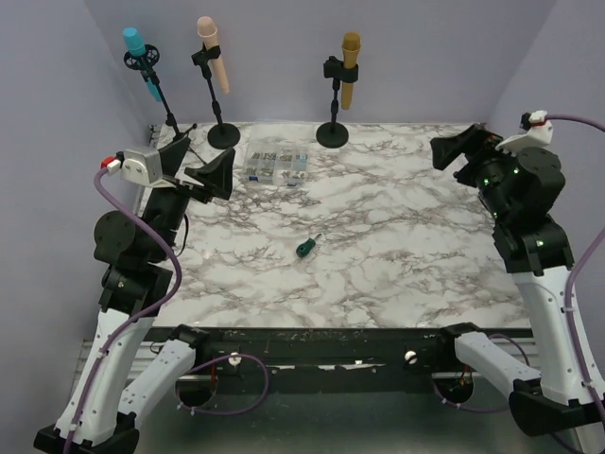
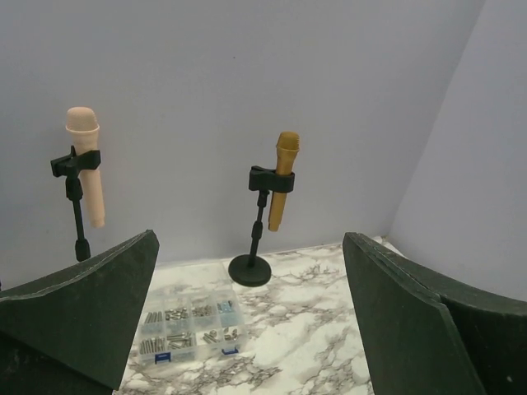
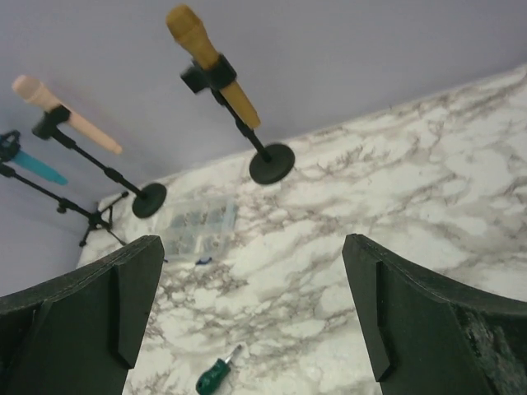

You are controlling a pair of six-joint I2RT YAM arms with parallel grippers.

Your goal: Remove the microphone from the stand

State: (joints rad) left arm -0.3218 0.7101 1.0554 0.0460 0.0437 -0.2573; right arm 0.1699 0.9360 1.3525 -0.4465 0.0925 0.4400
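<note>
Resting screwdriver (image 1: 304, 248): loose mid-table, nearest the arm bases.
Left gripper (image 1: 197, 163): jaws spread, holding nothing, beside the parts box (image 1: 274, 163).
Right gripper (image 1: 457, 156): likewise spread and bare, over the table (image 1: 406, 246) at right.
Back wall: gold microphone (image 1: 350, 68), pink microphone (image 1: 213, 52), blue microphone (image 1: 142, 59), each clipped in a stand (image 1: 332, 134).
Risk: a sideways tug may topple a stand; pink and blue sit close, so one may be knocked.

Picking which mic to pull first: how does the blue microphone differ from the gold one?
The blue microphone is turquoise; the gold microphone is mustard. The blue one leans in its clip; the gold one stands nearly upright. The blue one's stand has tripod legs; the gold one's has a round base. Both sit clipped in black stands.
</note>
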